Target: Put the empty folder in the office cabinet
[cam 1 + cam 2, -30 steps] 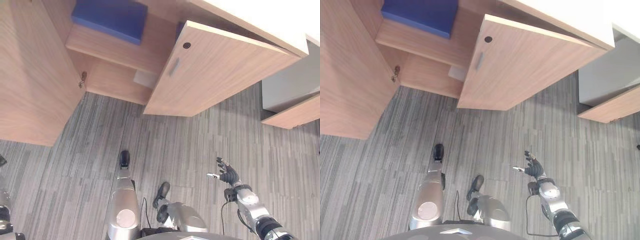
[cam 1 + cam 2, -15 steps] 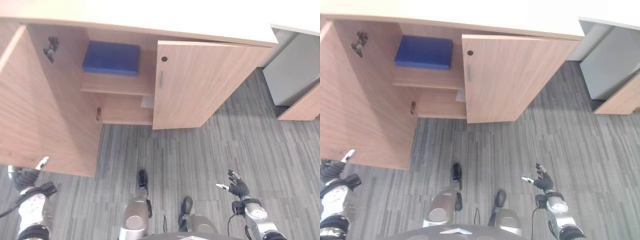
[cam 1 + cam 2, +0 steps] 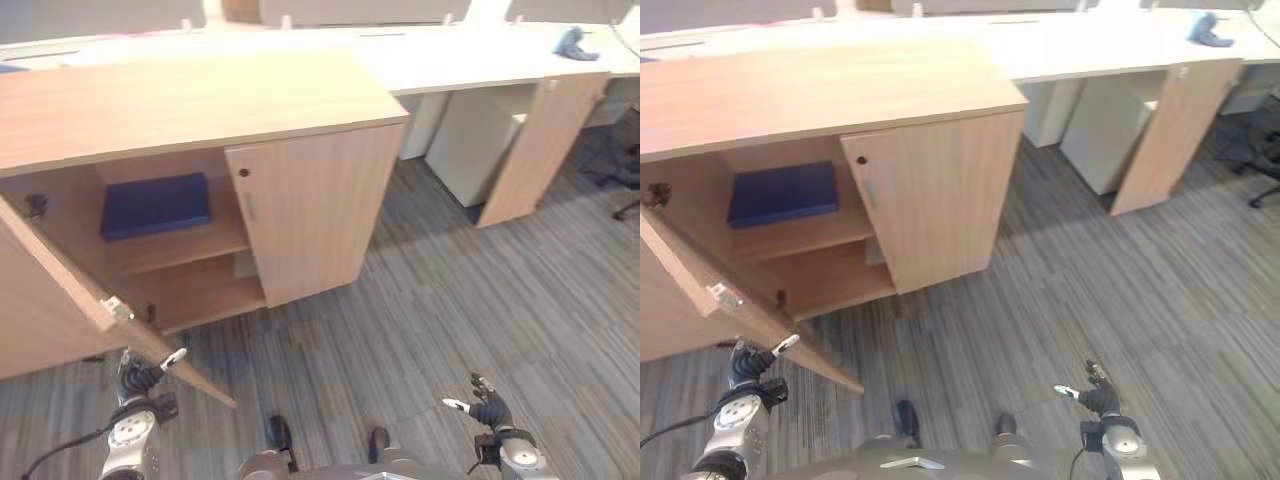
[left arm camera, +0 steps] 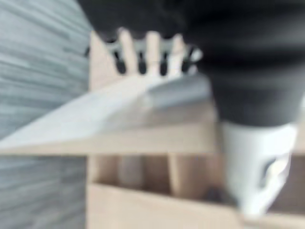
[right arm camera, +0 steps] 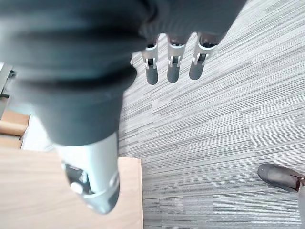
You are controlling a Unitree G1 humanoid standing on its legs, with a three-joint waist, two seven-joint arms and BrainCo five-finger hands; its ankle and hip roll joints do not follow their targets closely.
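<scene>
Nearest the robot, the left hand (image 3: 140,378) hangs with loose, straight fingers just by the free edge of the swung-out left door (image 3: 60,300), holding nothing. The right hand (image 3: 487,410) hovers over the grey carpet (image 3: 450,290), fingers spread and empty. Beyond them stands one wooden cabinet (image 3: 190,100) with two doors; the right door (image 3: 310,220) is almost closed. One blue folder (image 3: 155,206) lies flat on the upper shelf (image 3: 180,245), its long axis running side to side.
</scene>
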